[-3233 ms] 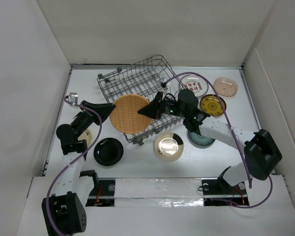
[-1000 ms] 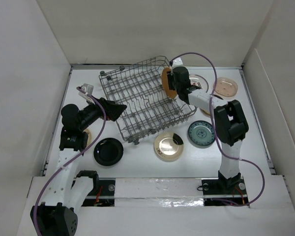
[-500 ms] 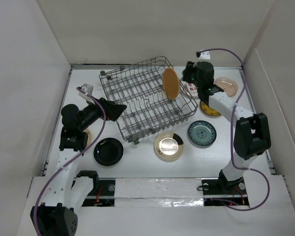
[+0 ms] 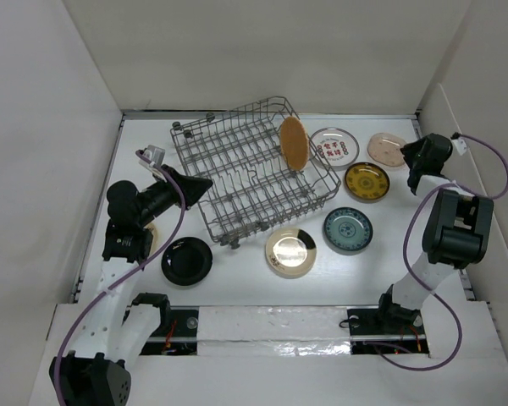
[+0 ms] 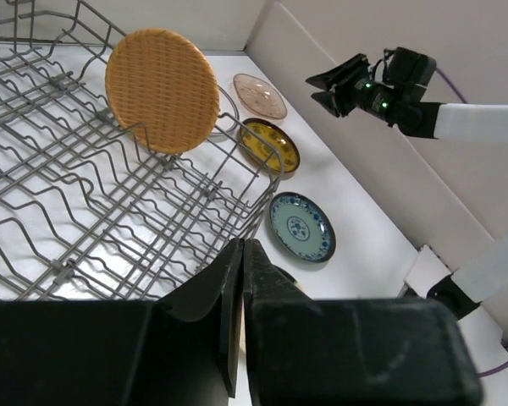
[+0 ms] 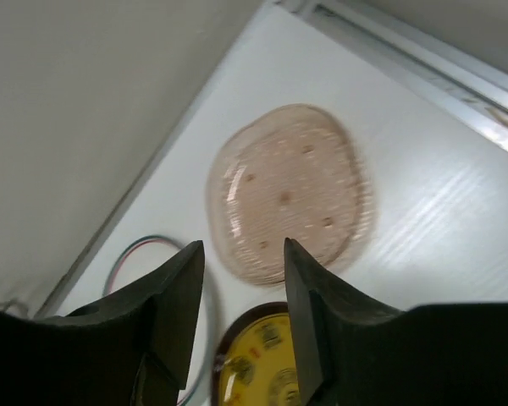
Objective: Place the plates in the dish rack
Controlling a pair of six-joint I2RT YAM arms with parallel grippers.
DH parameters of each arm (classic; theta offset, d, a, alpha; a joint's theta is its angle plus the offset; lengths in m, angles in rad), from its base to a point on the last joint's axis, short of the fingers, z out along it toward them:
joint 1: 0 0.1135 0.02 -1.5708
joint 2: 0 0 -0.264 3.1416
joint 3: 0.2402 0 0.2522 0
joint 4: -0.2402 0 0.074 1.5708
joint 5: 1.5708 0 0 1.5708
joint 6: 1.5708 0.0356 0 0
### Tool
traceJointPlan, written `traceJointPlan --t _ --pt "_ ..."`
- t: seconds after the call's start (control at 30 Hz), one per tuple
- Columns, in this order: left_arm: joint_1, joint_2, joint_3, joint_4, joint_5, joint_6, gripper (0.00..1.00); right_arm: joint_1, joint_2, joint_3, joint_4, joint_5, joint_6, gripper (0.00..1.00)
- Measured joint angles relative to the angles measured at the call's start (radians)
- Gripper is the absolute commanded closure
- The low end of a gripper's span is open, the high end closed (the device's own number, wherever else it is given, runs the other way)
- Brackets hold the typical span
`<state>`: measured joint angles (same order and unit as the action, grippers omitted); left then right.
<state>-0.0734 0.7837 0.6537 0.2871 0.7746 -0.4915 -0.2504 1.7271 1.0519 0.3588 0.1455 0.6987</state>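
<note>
While left tool (image 5: 241, 247) sits closed, right tool (image 6: 243, 250) gapes open above white tabletop (image 4: 237, 272); white walls (image 4: 262, 51) around.

The yellow plate (image 6: 256, 365) is to the left of the right claw (image 6: 243, 248).

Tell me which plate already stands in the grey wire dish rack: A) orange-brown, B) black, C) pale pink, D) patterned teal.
A: the round orange-brown plate stands on edge among the tines of the grey metal wire dish rack.
</note>
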Motion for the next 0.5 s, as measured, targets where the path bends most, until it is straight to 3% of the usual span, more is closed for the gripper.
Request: traceJointPlan --t 0.2,0.23,0.27,0.33,0.5 --pt "-0.011 -0.003 0.001 -0.003 0.003 0.007 1.0 -0.113 0.156 0.014 -0.012 -0.058 0.114 0.47" --pt "-0.011 -0.003 0.001 -0.005 0.003 0.009 0.91 -0.116 0.176 0.014 -0.015 -0.068 0.123 0.47" --pt "-0.011 -0.003 0.001 -0.006 0.003 0.012 0.71 -0.117 0.196 0.019 -0.016 -0.079 0.134 0.47" --pt "-0.011 -0.003 0.002 -0.01 0.003 0.016 0.61 -0.116 0.229 0.034 -0.024 -0.113 0.146 0.47" --pt "-0.011 -0.003 0.002 -0.013 -0.001 0.014 0.59 -0.117 0.332 0.129 -0.021 -0.226 0.168 0.49"
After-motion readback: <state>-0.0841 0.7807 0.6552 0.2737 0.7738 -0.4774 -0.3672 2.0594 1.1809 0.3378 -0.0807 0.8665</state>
